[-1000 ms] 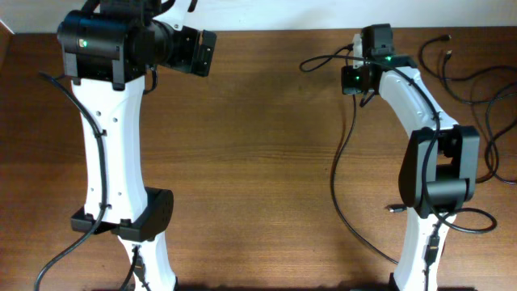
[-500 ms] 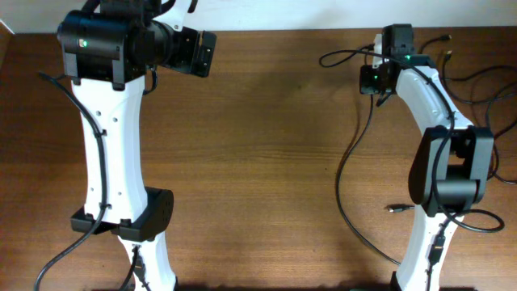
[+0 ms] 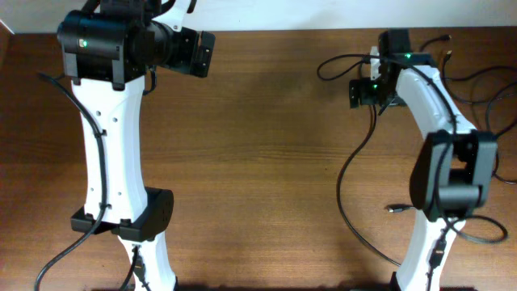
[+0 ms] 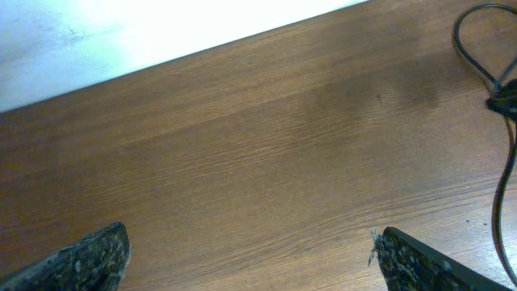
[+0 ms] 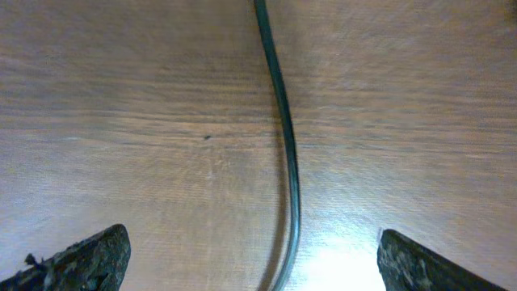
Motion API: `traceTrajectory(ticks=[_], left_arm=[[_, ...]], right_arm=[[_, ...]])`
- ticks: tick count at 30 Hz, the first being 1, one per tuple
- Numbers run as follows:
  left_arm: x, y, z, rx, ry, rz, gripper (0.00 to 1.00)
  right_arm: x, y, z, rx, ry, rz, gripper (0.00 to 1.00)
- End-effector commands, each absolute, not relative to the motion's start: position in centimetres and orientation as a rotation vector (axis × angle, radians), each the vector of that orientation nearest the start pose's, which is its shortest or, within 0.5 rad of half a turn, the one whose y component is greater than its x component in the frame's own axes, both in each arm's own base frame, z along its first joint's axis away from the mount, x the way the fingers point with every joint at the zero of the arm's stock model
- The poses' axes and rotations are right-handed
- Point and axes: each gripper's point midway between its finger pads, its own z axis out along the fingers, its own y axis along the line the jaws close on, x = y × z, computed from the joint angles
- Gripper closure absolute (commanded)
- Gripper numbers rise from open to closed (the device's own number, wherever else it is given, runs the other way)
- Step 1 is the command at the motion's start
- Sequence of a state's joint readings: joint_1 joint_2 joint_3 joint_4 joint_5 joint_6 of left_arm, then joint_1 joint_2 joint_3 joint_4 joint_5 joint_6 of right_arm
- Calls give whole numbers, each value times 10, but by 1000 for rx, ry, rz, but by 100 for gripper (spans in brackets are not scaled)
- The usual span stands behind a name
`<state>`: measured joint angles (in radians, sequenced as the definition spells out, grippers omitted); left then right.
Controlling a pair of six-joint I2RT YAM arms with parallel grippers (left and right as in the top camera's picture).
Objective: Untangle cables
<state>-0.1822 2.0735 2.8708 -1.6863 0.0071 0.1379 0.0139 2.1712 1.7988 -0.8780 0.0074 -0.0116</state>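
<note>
One thin black cable (image 3: 338, 187) loops near the right arm's wrist and runs down the table toward the front edge. In the right wrist view this cable (image 5: 284, 121) lies on the wood and passes between my fingers without touching either. My right gripper (image 3: 365, 90) (image 5: 252, 260) is open above it and holds nothing. More cables (image 3: 445, 38) lie tangled at the far right. My left gripper (image 3: 202, 52) (image 4: 250, 260) hangs open over bare wood at the back left. The left wrist view catches a cable (image 4: 505, 170) at its right edge.
A small plug end (image 3: 393, 209) lies beside the right arm's base. The table's back edge meets a white wall (image 4: 97, 32). The white arm columns stand at the front left (image 3: 121, 162) and front right (image 3: 440, 186).
My right gripper moved right along the back of the table, then opened and let go of the cable, which now lies on the wood. The left arm has not moved.
</note>
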Motion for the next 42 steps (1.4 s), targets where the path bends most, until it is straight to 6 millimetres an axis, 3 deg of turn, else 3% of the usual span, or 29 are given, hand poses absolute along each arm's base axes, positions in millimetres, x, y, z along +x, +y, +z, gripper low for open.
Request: traceTrajectory(ticks=[1,2,3,7,9,11,13,17,20,22,30,33,37,42], left_arm=[[417,-74,384,401,2393,2,1],[417,-75,384,401,2393,2,1],[417,-75,384,401,2393,2,1],[417,-76,384,405,2393,-9,1],[416,-79,384,411,2392,-29,1],[416,-79,384,411,2392,-29,1],[416,-79,384,406,2393,-30,1],[416,-79,384,406,2393,-30,1],[416,-79,384,405,2393,-29,1],[416,-78,384,406,2393,-28,1],[416,-79,384,406,2393,-29,1],[416,-79,384,408,2392,-35,1],[415,-83,384,418,2390,-61,1],[415,-83,384,418,2391,-61,1]], right_arm=[[493,1,182,-31,2580,-69,3],[491,-1,209,-31,2516,-79,3],[487,-1,261,-49,2379,-86,1],[473,-1,385,-31,2009,-77,1],[461,0,463,-19,1748,-71,1],[454,-1,499,-11,1619,-70,1],[452,-1,510,-33,1584,-92,2],[450,-8,462,-153,1758,-243,1],[444,-15,447,-129,1793,-258,1],[432,-16,427,-133,1812,-264,0],[397,-23,322,-123,1778,-318,1],[391,-36,268,-47,1840,-363,1],[363,-41,170,301,2183,-208,1],[333,-24,122,353,2413,-90,5]])
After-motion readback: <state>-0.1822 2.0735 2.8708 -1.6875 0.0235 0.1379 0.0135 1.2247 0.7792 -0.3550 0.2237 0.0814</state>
